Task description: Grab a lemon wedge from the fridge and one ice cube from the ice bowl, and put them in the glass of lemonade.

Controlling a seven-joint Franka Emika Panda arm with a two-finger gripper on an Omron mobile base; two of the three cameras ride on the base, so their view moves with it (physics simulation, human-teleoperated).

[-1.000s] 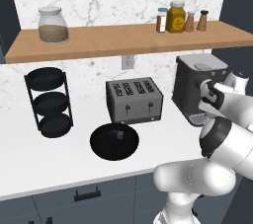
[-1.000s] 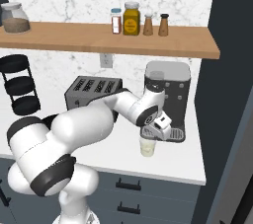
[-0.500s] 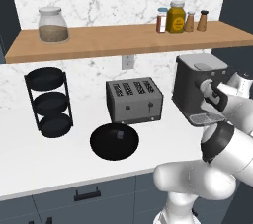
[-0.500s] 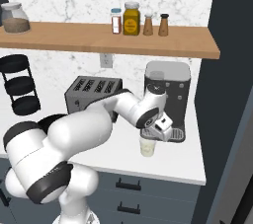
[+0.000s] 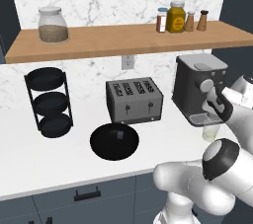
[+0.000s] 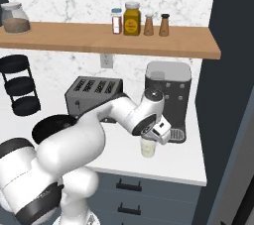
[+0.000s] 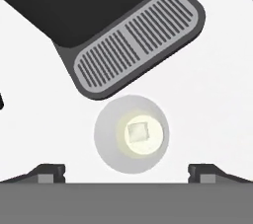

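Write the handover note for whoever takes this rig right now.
Gripper: open, empty, above the glass of lemonade.
Glass of lemonade: on the counter in front of the coffee machine drip tray.
Ice cube: in the glass.
Ice bowl: in front of the toaster.
Done: ice cube delivered.
Left: cannot tell whether a lemon wedge is in the glass; check, and fetch it if missing.

Below the tool: glass of lemonade (image 7: 131, 134), pale yellow, holding a whitish ice cube (image 7: 138, 131); drip tray (image 7: 136, 33), grey ribbed; worktop (image 7: 212, 94), white.
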